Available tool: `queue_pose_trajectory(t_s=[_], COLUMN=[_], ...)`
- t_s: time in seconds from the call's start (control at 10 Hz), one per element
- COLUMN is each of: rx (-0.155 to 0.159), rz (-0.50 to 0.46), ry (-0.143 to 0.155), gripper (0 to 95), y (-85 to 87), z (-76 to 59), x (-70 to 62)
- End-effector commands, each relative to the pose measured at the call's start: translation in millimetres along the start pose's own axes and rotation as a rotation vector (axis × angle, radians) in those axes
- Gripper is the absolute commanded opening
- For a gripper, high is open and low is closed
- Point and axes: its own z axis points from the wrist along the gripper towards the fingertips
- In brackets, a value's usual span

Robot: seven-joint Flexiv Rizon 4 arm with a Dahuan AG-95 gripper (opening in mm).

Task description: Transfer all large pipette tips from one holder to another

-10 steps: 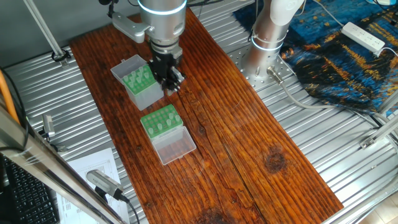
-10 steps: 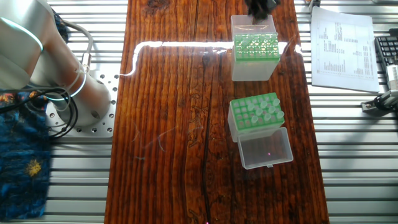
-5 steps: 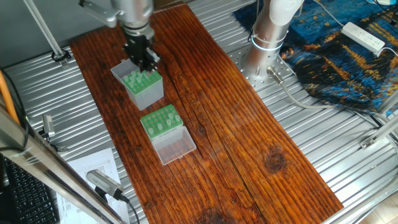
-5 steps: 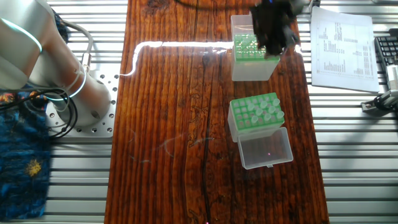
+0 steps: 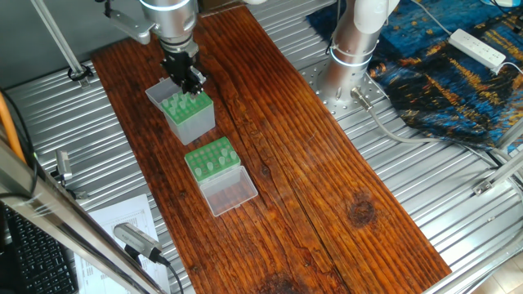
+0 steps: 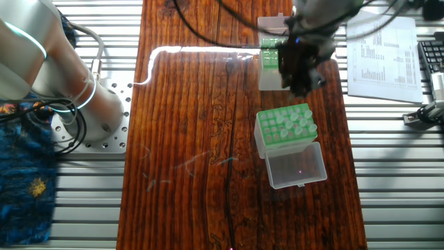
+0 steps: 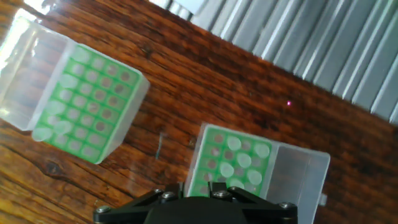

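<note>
One fixed view:
Gripper: my gripper hangs over the far edge of the holder; I cannot tell whether my fingers are apart or together.
Boxes: two, the tall holder and the low rack, near each other on the wooden table.
Lids: two clear lids, lying open, one in front of the rack, one behind the holder.
Writing: a printed paper at the table's edge, too small to read.

The other fixed view:
Gripper: my gripper covers much of the rack; the finger gap is hidden.
Tips: pale tips stand in the holder; roughly eight, count uncertain.
Paper: one sheet, text unreadable.

Hand view:
Rack: upper left, a few tips at its lower left corner.
Holder: just ahead of my hand, about seven tips seated.
Fingers: only the gripper's black base shows at the bottom edge, so their state is unclear.
</note>
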Motion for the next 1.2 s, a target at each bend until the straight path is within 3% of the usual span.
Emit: queue_pose_trajectory(t_s=[0.1, 0.6, 1.2], rx=[0.006, -0.007, -0.016], rz=[0.002, 0.106, 0.114], ry=[-0.010, -0.018, -0.026], gripper=[19.0, 19.0, 19.0], y=[-6.7, -24.9, -20.7], z=[8.8, 30.8, 45.8], x=[6.2, 20.4, 30.7])
